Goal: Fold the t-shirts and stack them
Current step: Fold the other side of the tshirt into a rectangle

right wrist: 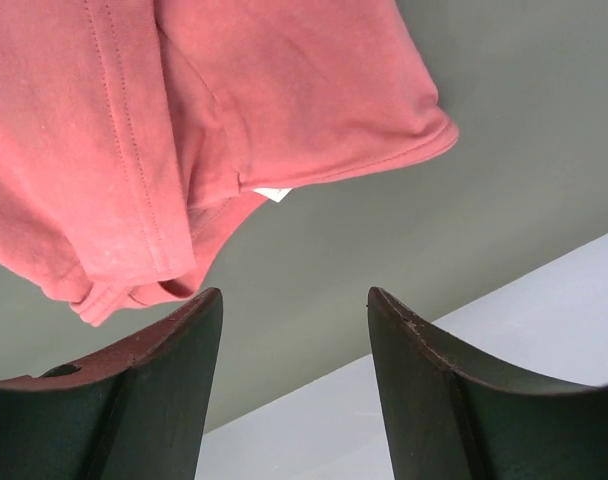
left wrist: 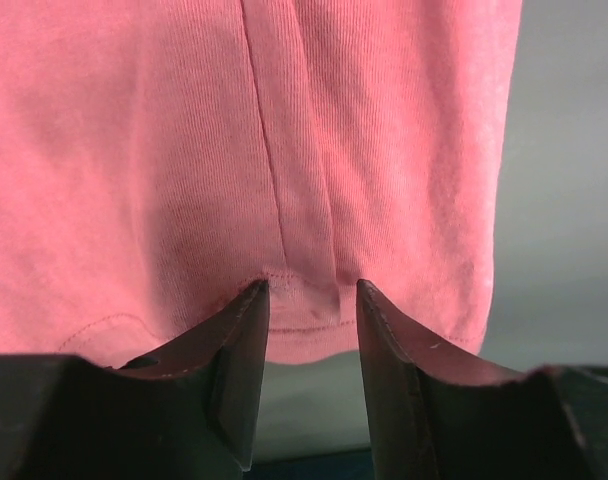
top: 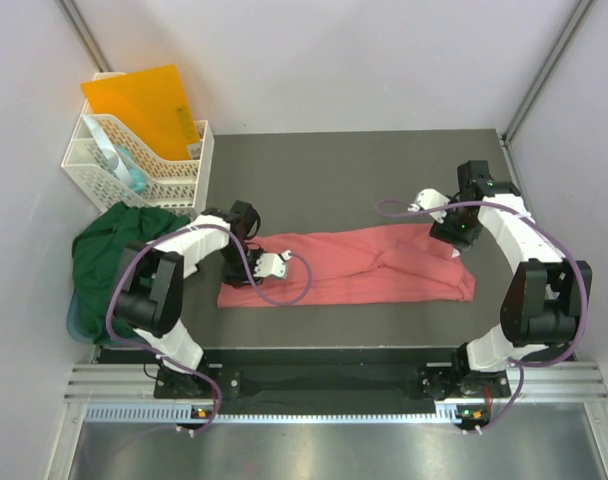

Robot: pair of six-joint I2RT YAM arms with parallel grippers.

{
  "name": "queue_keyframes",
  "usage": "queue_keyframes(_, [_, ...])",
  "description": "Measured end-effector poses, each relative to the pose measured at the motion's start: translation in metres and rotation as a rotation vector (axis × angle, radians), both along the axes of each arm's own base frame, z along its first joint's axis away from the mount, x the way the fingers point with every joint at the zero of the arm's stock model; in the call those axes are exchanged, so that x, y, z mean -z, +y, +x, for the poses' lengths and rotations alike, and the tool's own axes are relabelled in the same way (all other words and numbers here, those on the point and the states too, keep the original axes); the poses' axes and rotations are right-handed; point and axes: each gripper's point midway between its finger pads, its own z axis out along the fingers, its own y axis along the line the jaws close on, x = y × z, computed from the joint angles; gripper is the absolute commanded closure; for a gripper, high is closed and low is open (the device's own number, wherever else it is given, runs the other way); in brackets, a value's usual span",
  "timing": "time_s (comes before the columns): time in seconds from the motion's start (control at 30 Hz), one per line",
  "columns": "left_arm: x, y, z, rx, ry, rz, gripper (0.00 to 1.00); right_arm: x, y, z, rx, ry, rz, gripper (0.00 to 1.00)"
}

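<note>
Wrist views settle what the overhead one hides: the left hand (left wrist: 309,300) stands partly open, its tips at the hem of the salmon-pink t-shirt (left wrist: 184,150), clasping nothing. The right hand (right wrist: 294,310) is part open and empty over the worktop (right wrist: 464,180), near the white neck label (right wrist: 274,194). Only from above do the shirt's long band across the worktop and the dark green t-shirt (top: 109,250), heaped at the left edge, show.

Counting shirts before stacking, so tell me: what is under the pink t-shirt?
Only the dark table mat shows around the pink t-shirt; whatever lies beneath its folds is covered. The green t-shirt sits apart, at the left edge.
</note>
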Motion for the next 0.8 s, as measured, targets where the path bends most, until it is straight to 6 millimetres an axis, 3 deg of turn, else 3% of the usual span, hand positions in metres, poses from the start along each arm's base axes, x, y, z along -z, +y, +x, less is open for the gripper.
queue_keyframes(0.07, [0.002,-0.001,0.0,-0.002,0.001,0.0,0.6,0.0,0.0,0.001,0.0,-0.002,0.0,0.41])
queue_keyframes(0.2, [0.006,-0.002,0.003,-0.009,-0.003,0.0,0.77,-0.001,0.0,0.003,0.0,-0.005,0.0,0.43])
queue_keyframes(0.33, [0.007,-0.003,0.005,-0.014,-0.012,0.008,1.0,0.0,0.0,0.003,0.0,-0.002,0.0,0.43])
queue_keyframes(0.53, [0.007,-0.003,0.005,-0.014,-0.013,0.016,1.0,0.005,0.001,-0.001,-0.002,0.024,0.005,0.41])
queue_keyframes(0.8, [0.007,-0.003,0.006,-0.024,-0.01,0.02,1.0,0.027,0.011,-0.011,0.001,0.158,0.064,0.4])
